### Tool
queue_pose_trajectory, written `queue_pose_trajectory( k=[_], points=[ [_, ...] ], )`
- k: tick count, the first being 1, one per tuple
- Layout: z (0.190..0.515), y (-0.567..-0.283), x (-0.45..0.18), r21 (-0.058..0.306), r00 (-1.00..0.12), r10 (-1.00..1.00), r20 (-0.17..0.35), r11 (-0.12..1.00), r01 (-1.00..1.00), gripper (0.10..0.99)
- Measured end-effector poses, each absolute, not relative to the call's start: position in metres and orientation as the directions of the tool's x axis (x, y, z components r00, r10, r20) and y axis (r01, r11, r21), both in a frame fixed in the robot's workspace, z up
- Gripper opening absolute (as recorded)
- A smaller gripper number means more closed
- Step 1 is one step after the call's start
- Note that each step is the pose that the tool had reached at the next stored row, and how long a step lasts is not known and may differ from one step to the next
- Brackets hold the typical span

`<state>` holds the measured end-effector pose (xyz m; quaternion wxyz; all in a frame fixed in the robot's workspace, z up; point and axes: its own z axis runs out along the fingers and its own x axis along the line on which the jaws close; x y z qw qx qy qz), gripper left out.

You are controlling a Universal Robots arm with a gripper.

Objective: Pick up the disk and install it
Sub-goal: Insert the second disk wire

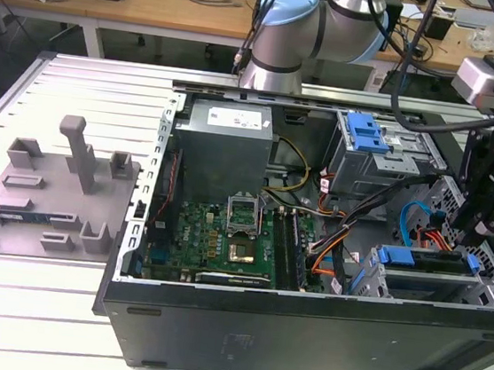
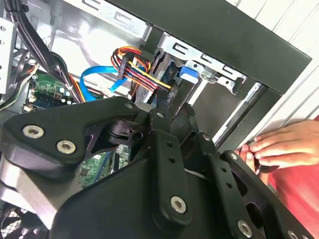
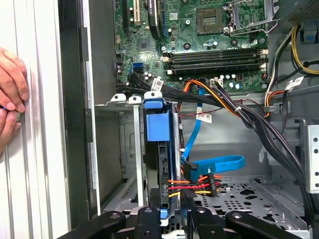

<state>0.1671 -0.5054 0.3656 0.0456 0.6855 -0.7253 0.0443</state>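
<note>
The disk [image 3: 158,124] stands on edge in the grey drive cage [image 3: 127,149] at the case's front corner, its blue bracket [image 2: 188,73] towards the motherboard. Coloured cables lie loose at its side. In the exterior view the disk [image 1: 399,257] lies in the cage at the lower right of the case. My black gripper [image 3: 172,217] sits at the disk's near end with a finger on each side, part open. That gripper [image 1: 471,239] hangs just over the cage's right end, and its linkages [image 2: 149,164] block much of the second wrist view.
A person's hand [image 3: 11,84] rests on the table beside the case wall [image 3: 75,124]; the hand [image 2: 284,147] is close to the cage. A blue latch [image 1: 365,132] tops another cage. The power-supply box [image 1: 223,142], motherboard [image 1: 223,240] and cable bundles [image 3: 249,119] fill the case. A grey fixture [image 1: 50,189] lies left.
</note>
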Motion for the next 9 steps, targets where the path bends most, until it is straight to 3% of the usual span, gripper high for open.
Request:
queue_pose_trajectory(
  k=[6,9],
  points=[
    [0.375,-0.480,0.166,-0.003,-0.055,-0.972,0.226,0.056,-0.998,0.302],
    [0.381,-0.479,0.160,-0.012,-0.057,-0.974,0.220,0.056,-0.998,0.302]
  ],
)
